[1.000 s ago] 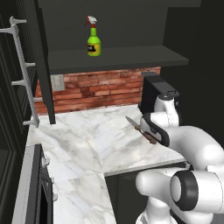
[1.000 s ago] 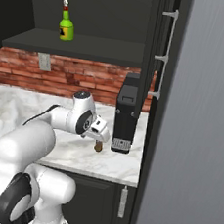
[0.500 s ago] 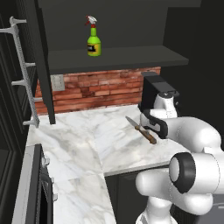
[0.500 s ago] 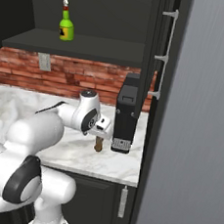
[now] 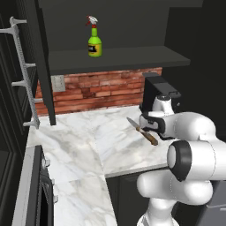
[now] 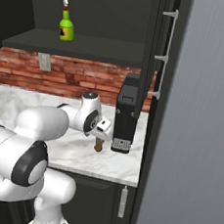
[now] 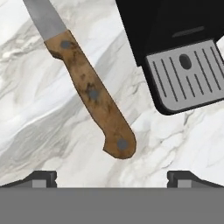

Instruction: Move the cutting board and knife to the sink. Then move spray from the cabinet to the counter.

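A knife (image 5: 142,130) with a grey blade and a brown wooden handle (image 7: 94,98) lies flat on the white marble counter (image 5: 84,141). My gripper (image 7: 112,177) hovers just above the handle end, jaws open wide with nothing between them. From the base it shows as the white hand (image 5: 150,122) over the knife (image 6: 99,144). The green spray (image 5: 94,43) stands upright on the shelf of the dark cabinet (image 5: 128,56), well above and left of the hand. The cutting board and the sink are out of view.
A black coffee machine (image 5: 155,90) stands on the counter right beside the knife, and its grey drip tray (image 7: 188,74) lies close to the handle. The open cabinet door (image 5: 27,66) hangs at the left. A grey fridge (image 6: 199,143) borders the counter.
My arm has swung and the hand has shifted a little towards the coffee machine, staying over the knife. The knife and the spray have not moved.
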Robot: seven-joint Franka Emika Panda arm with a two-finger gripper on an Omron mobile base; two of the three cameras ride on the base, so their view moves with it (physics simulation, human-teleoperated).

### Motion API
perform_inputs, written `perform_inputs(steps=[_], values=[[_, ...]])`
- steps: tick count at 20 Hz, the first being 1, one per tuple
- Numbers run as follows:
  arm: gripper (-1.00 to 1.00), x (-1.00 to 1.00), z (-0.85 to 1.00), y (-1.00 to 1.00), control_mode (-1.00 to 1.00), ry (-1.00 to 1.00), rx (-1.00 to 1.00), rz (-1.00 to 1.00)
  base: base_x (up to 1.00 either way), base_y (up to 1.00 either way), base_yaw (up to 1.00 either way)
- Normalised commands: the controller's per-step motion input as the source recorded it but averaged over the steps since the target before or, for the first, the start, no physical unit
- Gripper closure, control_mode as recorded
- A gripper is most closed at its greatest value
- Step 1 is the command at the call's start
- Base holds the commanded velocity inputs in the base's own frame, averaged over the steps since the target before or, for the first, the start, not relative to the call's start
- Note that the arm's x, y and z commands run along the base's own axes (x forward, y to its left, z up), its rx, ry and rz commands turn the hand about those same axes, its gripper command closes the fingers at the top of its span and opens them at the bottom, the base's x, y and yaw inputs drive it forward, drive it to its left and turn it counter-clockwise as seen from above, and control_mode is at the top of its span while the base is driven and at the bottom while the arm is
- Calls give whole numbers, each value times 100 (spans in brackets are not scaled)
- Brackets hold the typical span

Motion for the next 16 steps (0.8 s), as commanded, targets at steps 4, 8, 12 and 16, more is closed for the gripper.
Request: perform_inputs(steps=[4, 8, 12, 16], values=[[-100, 2, -29, -1, -100, 0, 0, -4, 0, 0, 0], [-100, 8, -28, -1, -100, 0, 0, -1, 0, 0, 0], [-100, 15, -25, -10, -100, 0, 0, 0, 0, 0, 0], [-100, 23, -20, -6, -100, 0, 0, 0, 0, 0, 0]])
